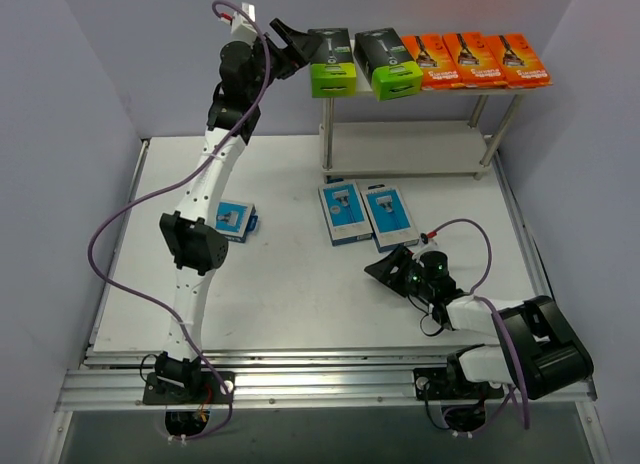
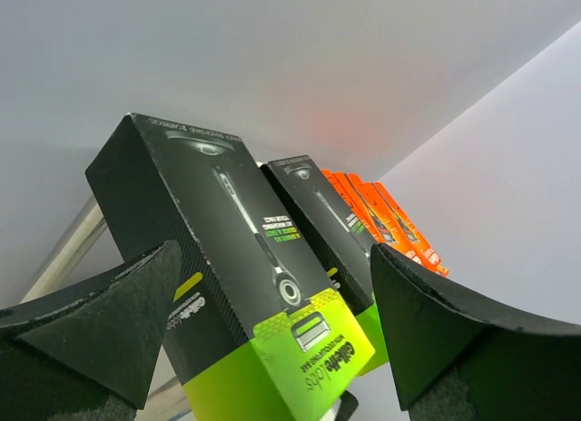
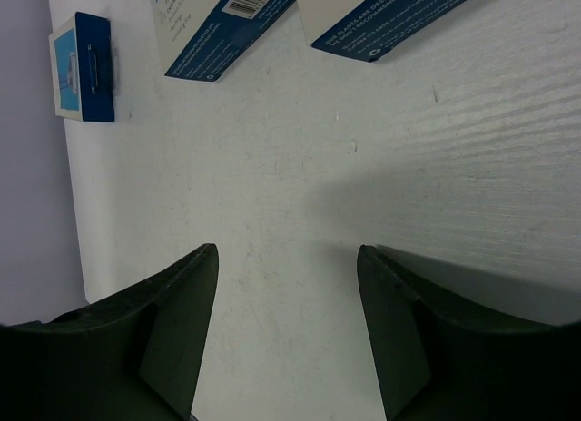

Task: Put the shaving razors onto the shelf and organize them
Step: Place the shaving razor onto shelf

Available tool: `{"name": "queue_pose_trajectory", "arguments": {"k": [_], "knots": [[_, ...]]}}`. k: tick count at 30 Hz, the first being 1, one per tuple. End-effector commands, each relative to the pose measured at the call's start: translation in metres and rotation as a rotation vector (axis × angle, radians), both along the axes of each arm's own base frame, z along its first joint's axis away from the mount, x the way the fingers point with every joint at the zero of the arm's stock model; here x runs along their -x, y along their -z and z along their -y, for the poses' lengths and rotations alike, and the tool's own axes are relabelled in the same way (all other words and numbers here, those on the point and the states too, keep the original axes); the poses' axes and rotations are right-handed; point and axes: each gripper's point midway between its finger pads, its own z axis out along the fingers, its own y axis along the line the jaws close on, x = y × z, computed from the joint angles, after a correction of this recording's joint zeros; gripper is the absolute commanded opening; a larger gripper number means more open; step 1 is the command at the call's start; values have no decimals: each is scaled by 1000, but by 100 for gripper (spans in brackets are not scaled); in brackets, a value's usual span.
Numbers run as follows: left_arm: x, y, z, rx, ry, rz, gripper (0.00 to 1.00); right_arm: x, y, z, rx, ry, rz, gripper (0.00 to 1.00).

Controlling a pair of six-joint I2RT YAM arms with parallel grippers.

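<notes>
Partly clipped: light blue packs (image 3: 195, 22), at the view's top edge.
Left end effector (image 2: 277, 250): released beside black pack (image 2: 209, 221).
Right end effector (image 3: 287, 250): released, empty.

Setting: robotics lab test cell.
Enclosure: plain pale walls (image 1: 70, 104) around a white desk (image 1: 290, 294) on three sides.
Rig: left arm (image 1: 205, 199), right arm (image 1: 478, 314) bolted to an aluminium rail (image 1: 320, 382); purple cables (image 1: 92, 252) loose.
Props: boxed shaving razors (image 1: 470, 59) on a small shelf (image 1: 410, 149).

Black packs (image 1: 333, 62), orange packs (image 1: 474, 59) sit atop the shelf (image 1: 400, 149); blue packs (image 1: 362, 212) on table (image 1: 280, 294)
</notes>
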Motion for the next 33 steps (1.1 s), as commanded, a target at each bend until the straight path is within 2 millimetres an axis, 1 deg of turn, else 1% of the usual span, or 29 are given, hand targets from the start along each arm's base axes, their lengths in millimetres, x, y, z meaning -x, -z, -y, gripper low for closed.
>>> {"name": "queue_pose_trajectory", "arguments": {"k": [1, 4, 6, 11, 16, 20, 22, 26, 33], "knots": [[-1, -8, 5, 32, 24, 48, 94, 11, 25, 11, 71, 2, -85, 59], [-3, -2, 6, 29, 24, 34, 94, 10, 25, 11, 73, -1, -83, 59], [-3, -2, 6, 26, 23, 35, 94, 10, 26, 11, 76, -2, -86, 59], [0, -7, 8, 30, 33, 57, 94, 9, 29, 11, 72, -3, -91, 59], [5, -7, 18, 23, 46, 64, 94, 10, 32, 8, 65, -13, -99, 59], [5, -2, 25, 24, 58, 54, 94, 11, 32, 9, 63, -13, -99, 59], [7, 1, 32, 22, 68, 47, 94, 11, 32, 9, 66, -13, -97, 59], [10, 3, 39, 8, 70, 49, 94, 11, 32, 9, 64, -12, -97, 59], [9, 3, 39, 10, 64, 52, 94, 11, 33, 8, 62, -19, -100, 59]]}}
